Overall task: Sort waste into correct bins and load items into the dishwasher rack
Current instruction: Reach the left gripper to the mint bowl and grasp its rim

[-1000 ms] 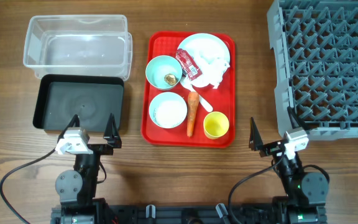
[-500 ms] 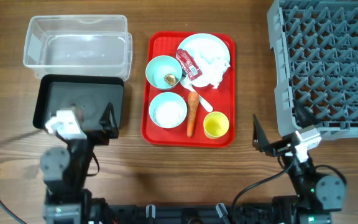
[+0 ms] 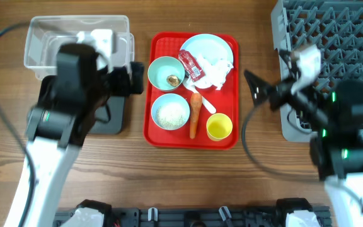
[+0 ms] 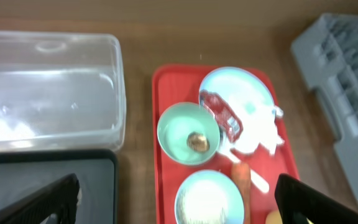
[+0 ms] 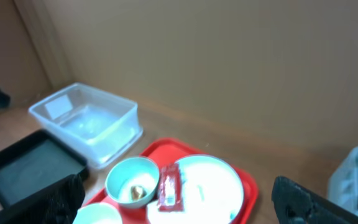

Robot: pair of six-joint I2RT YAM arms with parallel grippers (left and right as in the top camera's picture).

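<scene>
While both arms hang above the table with nothing taken, we judge the step in hand to be a first reach toward the tray. The left gripper is spread wide and empty at the tray's left edge; the right gripper is likewise spread and empty, between tray and rack. All the waste lies on the tray: the carrot beside the rice bowl, the wrapper and napkin on the plate. We advise clearing waste before dishes, gripping the carrot across its width, and sending only one arm over the tray at a time.
</scene>
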